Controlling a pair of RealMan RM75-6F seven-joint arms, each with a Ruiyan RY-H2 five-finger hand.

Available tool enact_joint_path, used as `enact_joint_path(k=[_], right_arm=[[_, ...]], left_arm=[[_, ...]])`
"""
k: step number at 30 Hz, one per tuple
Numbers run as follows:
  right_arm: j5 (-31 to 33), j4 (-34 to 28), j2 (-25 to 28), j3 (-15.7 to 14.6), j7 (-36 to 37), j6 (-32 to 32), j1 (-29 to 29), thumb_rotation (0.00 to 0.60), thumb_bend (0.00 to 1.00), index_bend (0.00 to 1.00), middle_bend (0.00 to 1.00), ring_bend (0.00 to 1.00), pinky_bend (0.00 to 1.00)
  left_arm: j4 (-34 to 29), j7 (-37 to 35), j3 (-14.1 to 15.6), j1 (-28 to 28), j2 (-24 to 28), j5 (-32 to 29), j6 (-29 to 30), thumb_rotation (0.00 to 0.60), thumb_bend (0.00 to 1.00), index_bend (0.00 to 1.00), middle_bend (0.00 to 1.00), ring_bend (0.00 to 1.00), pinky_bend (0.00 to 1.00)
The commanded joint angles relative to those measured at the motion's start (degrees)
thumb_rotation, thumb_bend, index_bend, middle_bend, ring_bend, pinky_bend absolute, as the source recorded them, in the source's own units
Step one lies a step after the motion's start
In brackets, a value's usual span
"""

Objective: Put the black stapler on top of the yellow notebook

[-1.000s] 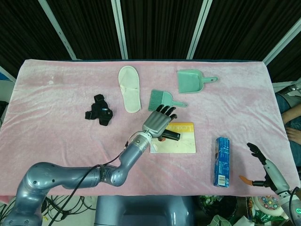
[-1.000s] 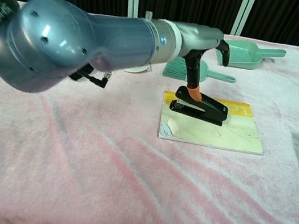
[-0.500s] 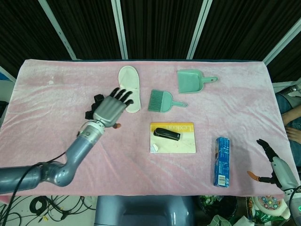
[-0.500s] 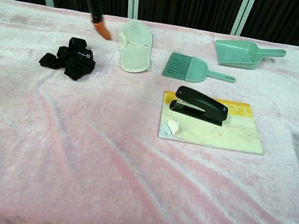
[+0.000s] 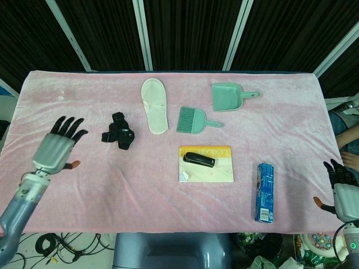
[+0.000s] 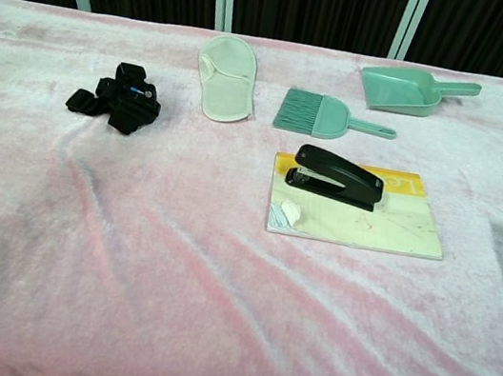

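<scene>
The black stapler (image 5: 199,159) (image 6: 337,176) lies on the yellow notebook (image 5: 216,170) (image 6: 390,223), near its back left corner. No hand touches it. My left hand (image 5: 56,147) hovers far to the left over the pink cloth, fingers spread and empty. At the table's right front edge my right hand (image 5: 340,188) also holds nothing, with its fingers apart. Neither hand shows in the chest view.
A black strap bundle (image 5: 119,134) lies left of centre, with a white slipper (image 5: 154,105), a green brush (image 5: 193,119) and a green dustpan (image 5: 229,96) behind the notebook. A blue box (image 5: 265,192) stands right of the notebook. A small white scrap (image 6: 290,214) rests on the notebook's front corner.
My left hand let go of the stapler and swung far left across the table. The right hand drew back a little at the right edge. The stapler stays on the notebook.
</scene>
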Motion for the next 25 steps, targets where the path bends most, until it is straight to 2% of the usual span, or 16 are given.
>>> enact_joint_path(k=[1,6,12,18,25], right_arm=[[1.0,2.6,-4.2,1.5,-6.9,3.2,-0.5,0.600,0.12,0.01,0.00,0.03,0.10],[0.0,4.0,-6.6,1.8,-9.4,4.2,-0.6,0.600,0.12,0.01,0.00,0.02,0.10],[-1.5,4.3,-6.9,1.9,-10.0,5.2,-0.8,0.600,0.12,0.02,0.00,0.02,0.10],[-3.2,3.0,-5.9,1.6,-9.0,5.8,-1.3,0.600,0.12,0.02,0.00,0.02,0.10],[-5.3,-0.9,-3.7,1.1,-7.4,6.3,-2.0,0.600,0.12,0.02,0.00,0.03,0.10]], left_arm=[[3.4,-6.1,4.0,8.5,0.6,3.4,8.4,0.600,0.03,0.23,0.06,0.00,0.02],[9.0,-14.8,4.3,16.2,-2.2,5.3,16.0,0.600,0.03,0.23,0.06,0.00,0.02],[14.0,-21.3,3.9,21.6,-5.1,5.5,20.5,0.600,0.03,0.23,0.06,0.00,0.01],[19.1,-24.9,2.2,23.5,-6.8,6.2,21.0,0.600,0.03,0.23,0.06,0.00,0.02],[21.2,-26.5,0.3,24.0,-7.8,6.2,19.2,0.600,0.03,0.24,0.06,0.00,0.02]])
